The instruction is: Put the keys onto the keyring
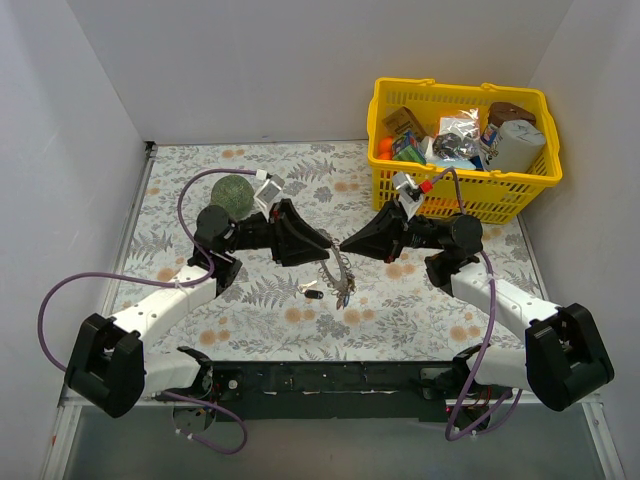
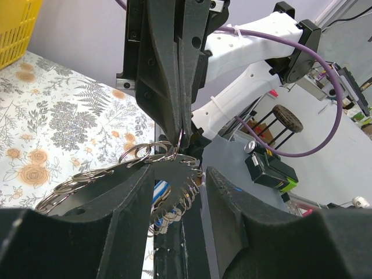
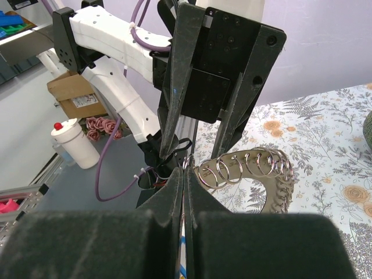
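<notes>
**Two Robot Hands Meet Over the Keyring**

Above the middle of a fern-and-flower patterned desk (image 1: 400, 320), the left hand (image 1: 325, 243) and the right hand (image 1: 346, 245) come tip to tip, with the keyring (image 1: 335, 272) between them. The grey band, edged with a row of small wire loops, curves down from the meeting point towards the near edge of the desk.

In the right wrist view, the right hand's fingers (image 3: 168, 203) are pressed flat together and pinch one of the small loops at the upper end of the band. In the left wrist view, the left hand's fingers (image 2: 116, 215) stand partly apart. The band hangs loose between them and is not yet gripped by them.

A small dark-headed key (image 1: 313, 293) lies on the desk just beside the lower end of the keyring.

A green ball (image 1: 232, 192) sits behind the left arm. A yellow basket (image 1: 400, 185) of assorted packages stands at the far right.
</notes>
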Controlling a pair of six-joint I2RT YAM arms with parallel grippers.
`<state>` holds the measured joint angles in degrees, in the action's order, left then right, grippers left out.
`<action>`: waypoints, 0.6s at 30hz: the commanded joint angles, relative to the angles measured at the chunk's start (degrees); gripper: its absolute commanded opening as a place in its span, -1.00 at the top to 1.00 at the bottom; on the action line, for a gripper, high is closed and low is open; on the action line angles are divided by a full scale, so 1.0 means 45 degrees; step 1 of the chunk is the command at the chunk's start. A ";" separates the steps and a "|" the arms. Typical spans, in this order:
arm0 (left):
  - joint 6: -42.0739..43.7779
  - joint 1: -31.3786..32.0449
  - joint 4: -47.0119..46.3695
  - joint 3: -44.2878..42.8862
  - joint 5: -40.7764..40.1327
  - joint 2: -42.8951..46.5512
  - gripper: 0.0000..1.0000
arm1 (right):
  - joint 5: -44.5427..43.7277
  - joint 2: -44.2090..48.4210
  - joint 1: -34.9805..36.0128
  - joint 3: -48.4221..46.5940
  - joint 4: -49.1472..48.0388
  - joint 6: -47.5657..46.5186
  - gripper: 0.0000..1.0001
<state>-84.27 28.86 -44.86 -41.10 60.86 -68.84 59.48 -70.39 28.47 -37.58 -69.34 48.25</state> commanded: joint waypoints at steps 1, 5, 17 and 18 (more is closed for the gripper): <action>0.0152 0.0226 -0.0304 -0.0417 -0.0145 0.0024 0.19 | -0.0309 0.0212 -0.0037 -0.0008 -0.1017 0.0118 0.97; 0.0172 0.0441 -0.0480 -0.0554 -0.0185 -0.0268 0.19 | -0.0309 0.0252 -0.0037 0.0109 -0.1017 0.0137 0.97; 0.0484 0.0598 -0.0460 -0.0885 -0.0361 -0.0288 0.19 | -0.0035 0.0096 -0.0057 0.0324 -0.1114 0.0137 0.97; 0.0504 0.0656 -0.0422 -0.0924 -0.0322 -0.0327 0.19 | -0.0035 0.0037 -0.0038 0.0344 -0.1192 0.0157 0.97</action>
<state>-83.35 30.81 -45.87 -42.39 60.27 -70.54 59.59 -70.37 28.16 -36.47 -70.11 48.29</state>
